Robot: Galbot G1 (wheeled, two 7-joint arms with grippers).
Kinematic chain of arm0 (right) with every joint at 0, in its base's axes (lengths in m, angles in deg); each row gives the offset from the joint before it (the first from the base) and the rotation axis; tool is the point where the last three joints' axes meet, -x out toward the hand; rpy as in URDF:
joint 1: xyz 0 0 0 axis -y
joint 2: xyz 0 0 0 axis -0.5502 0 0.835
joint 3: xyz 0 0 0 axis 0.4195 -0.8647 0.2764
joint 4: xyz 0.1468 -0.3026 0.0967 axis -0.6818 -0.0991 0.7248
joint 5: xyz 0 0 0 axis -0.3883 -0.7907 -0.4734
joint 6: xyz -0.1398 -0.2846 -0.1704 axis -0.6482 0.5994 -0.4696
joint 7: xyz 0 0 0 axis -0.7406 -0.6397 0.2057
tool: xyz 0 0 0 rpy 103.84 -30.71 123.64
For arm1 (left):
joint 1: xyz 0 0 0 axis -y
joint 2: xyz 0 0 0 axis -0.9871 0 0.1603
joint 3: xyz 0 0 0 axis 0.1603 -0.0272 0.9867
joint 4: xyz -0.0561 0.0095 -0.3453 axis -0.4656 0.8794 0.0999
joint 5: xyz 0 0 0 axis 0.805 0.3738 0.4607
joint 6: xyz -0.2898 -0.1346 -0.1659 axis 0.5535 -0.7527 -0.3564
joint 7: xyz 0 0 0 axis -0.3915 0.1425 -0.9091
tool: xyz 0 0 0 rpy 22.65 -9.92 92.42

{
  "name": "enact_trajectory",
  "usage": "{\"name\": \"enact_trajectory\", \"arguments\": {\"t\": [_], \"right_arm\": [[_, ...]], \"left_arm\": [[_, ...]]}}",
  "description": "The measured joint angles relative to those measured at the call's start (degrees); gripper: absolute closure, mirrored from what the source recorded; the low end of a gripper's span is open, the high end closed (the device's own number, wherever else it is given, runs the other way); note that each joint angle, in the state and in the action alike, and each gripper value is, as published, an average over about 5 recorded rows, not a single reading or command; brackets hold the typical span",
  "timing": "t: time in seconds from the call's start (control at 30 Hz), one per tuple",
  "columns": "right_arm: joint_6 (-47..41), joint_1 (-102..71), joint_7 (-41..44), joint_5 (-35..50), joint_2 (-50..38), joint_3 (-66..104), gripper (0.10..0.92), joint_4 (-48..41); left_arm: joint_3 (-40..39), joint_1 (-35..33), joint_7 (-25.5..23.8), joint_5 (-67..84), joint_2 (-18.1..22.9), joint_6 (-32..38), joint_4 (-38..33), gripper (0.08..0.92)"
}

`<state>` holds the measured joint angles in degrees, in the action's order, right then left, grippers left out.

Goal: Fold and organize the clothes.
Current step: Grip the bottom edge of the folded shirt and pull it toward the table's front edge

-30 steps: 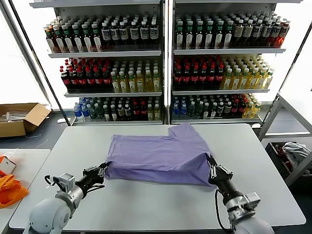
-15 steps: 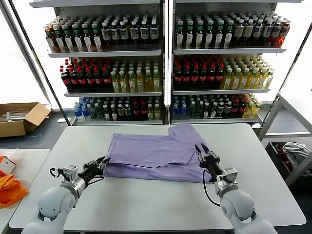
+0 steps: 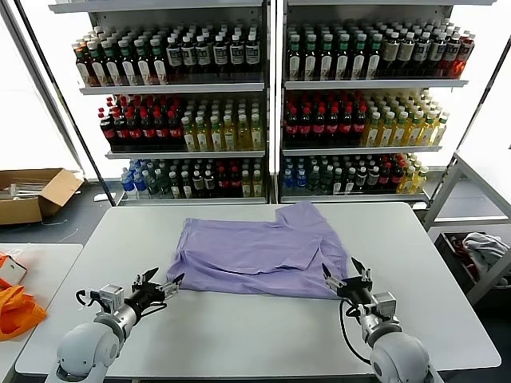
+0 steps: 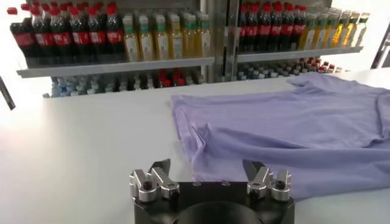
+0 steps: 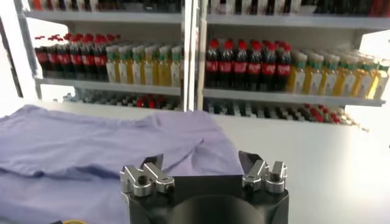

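From the head view you see the lavender T-shirt (image 3: 259,258) lying folded on the white table (image 3: 239,335), its long axis running across the table from your robot's left to its right, with one sleeve lobe projecting toward the bottle shelves (image 3: 263,104) at the far right corner. The left gripper (image 3: 158,284) sits just off the shirt's near left corner, jaws spread wide and holding nothing; the right gripper (image 3: 346,275) sits at the near right corner, jaws likewise wide and empty. A cardboard box (image 3: 32,194) and an orange item (image 3: 14,307) lie off to the left. The left wrist view shows what the head view does not: a small pucker of fabric at the shirt's (image 4: 292,131) left edge, directly ahead of the left gripper (image 4: 210,170), whose fingers stand clear of the cloth. The right wrist view shows the folded upper layer's edge over the lower layer of the shirt (image 5: 91,152), with the right gripper (image 5: 204,164) open above it. Against the frame a second earlier, both grippers have let go of the near hem, which now lies flat on the table.
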<state>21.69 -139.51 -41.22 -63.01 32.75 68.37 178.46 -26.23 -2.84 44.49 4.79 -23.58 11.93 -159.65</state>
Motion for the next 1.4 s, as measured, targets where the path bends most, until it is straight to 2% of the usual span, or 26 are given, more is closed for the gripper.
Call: {"name": "enact_trajectory", "arguments": {"t": [0.1,0.2,0.73,0.83,1.0,1.2,1.4], "right_arm": [[-1.38,-0.85,-0.94,0.50,0.39,-0.07,0.319,0.16],[-2.43,-1.32,-1.92,1.20,0.80,-0.22,0.405,0.18],[-3.56,-3.14,-3.43,3.93,0.55,0.05,0.858,1.69],[-3.57,-3.73,-3.37,4.08,0.24,0.30,0.893,2.22],[-3.54,-5.39,-3.09,4.25,-0.58,0.97,0.893,3.77],[-3.45,-9.51,-3.07,3.78,-2.14,2.05,0.893,7.54],[-2.67,-15.98,-2.70,1.84,-2.72,3.35,0.893,12.47]], "left_arm": [[-0.44,0.05,0.24,0.35,0.28,-0.20,0.55,0.179],[-0.71,0.11,0.43,0.78,0.39,-0.35,1.29,0.207],[-0.20,-0.63,0.32,5.60,0.80,-1.35,2.92,0.658],[0.10,-1.27,0.27,6.11,0.74,-1.53,2.47,0.744],[0.89,-3.12,0.33,6.87,0.38,-1.73,1.03,0.875],[2.69,-7.57,0.67,6.75,0.78,-1.95,-2.75,0.903],[5.85,-15.12,0.51,5.57,2.55,-2.22,-9.25,0.906]]}}
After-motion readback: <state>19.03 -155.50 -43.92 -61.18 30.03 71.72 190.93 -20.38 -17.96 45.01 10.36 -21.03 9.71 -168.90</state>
